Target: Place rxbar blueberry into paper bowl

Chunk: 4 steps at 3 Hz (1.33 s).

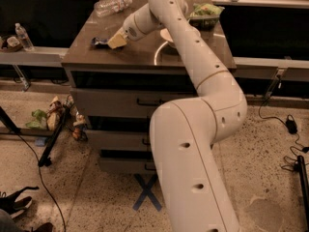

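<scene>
Small flat dark-wrapped snack bar [99, 42]: lying near the left edge of the brown desk [203, 52], unlifted; cream hand [117, 41] just beside it, grip cannot be told; white paper bowl [165, 34] mid-desk, well apart, awaiting it.

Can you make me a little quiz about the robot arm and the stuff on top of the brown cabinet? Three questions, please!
1. True or false: the small flat dark navy snack bar already lies inside the round white paper bowl.
2. Pick one. The robot's gripper is: A) right beside the snack bar, over the left part of the brown cabinet top; B) inside the paper bowl; C) down by the floor.
3. Fill the gap: the clear plastic bottle at the back of the cabinet top is ____ (standing or lying).

Key: 1 false, the bar is on the cabinet top, apart from the bowl. 2 A. 3 lying.
</scene>
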Tool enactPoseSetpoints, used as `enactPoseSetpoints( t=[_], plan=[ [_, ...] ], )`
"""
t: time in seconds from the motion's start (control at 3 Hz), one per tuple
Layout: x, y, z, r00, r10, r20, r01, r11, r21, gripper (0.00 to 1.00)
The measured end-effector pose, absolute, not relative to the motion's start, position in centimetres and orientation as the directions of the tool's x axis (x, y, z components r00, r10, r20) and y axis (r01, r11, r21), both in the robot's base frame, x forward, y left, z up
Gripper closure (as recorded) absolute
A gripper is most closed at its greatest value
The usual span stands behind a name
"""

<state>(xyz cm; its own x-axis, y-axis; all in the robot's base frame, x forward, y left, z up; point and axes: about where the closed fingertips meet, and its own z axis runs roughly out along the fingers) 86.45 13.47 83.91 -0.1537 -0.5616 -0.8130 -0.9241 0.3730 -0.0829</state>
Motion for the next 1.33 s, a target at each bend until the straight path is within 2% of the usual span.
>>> enactPoseSetpoints(
  t=[0.33, 0.67, 1.0, 1.33],
  plan=[
    [86.2, 13.2, 84.3, -0.14, -0.548, -0.825, -0.933, 0.353, -0.075, 0.85],
    [87.5, 8.8, 87.3, -0.138, -0.533, -0.835, -0.893, 0.431, -0.128, 1.0],
    [89.3, -0.6, 92.6, -0.168, -0.506, -0.846, -0.763, 0.61, -0.213, 1.0],
    [89.3, -5.9, 94.6, -0.198, -0.482, -0.853, -0.66, 0.709, -0.247, 1.0]
  ],
)
